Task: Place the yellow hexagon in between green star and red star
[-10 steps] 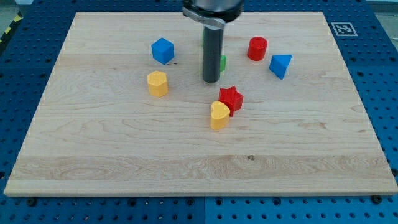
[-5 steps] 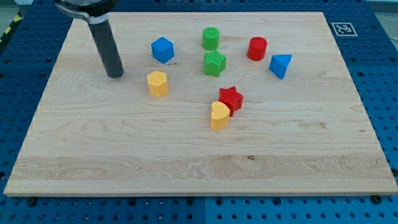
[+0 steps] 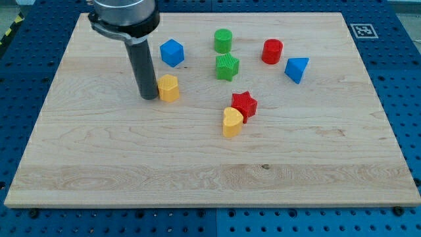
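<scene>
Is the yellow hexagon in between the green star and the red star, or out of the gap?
Out. The yellow hexagon sits left of both green star and red star, my tip against its left side.

Here's the arm: a straight, matte dark-grey rod, round in section, flat at my tip (image 3: 148, 97). Up top it widens into a broader black collar with a paler rim, possibly a metal ring, cut off by the frame.

1. The pale wooden surface (image 3: 197, 171) carries eight blocks.
2. My tip (image 3: 148, 97) rests on it, just left of the yellow hexagon (image 3: 168, 88).
3. Right of my tip: blue block (image 3: 172, 52), green cylinder (image 3: 223, 41), green star (image 3: 227, 67), red cylinder (image 3: 272, 51), blue block at far right (image 3: 296, 69).
4. Lower right: red star (image 3: 245, 105) touching yellow heart (image 3: 231, 122).
</scene>
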